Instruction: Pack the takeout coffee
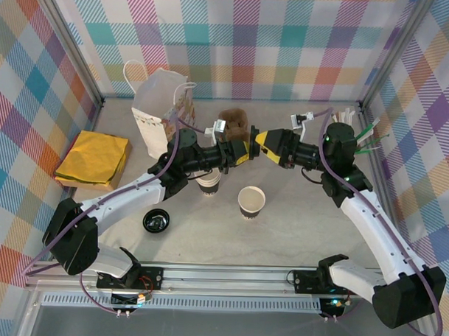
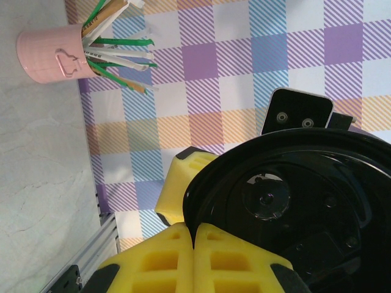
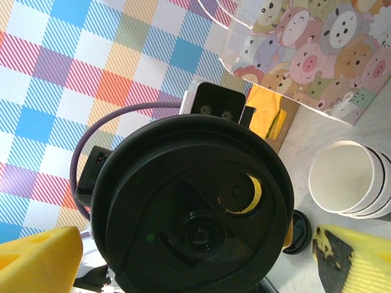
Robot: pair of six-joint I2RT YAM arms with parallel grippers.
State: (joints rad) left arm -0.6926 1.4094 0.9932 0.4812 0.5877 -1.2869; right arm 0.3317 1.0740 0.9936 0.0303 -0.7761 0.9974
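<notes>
**Black lid [image 3: 189, 213] held in mid-air between 2 grippers**

At the far left a paper bag [image 1: 158, 110] stands at the back, and a loose lid [image 1: 155, 221] lies near the front edge. The left gripper [image 1: 242, 150], fingers pinched tight, holds the black lid by its rim above the table, with a stack of white cups [image 1: 208, 184] under its arm. Just right of that, another open cup [image 1: 251, 201] stands alone. The right gripper [image 1: 267, 142] faces the held lid, its 2 fingers spread wide to either side.
</notes>
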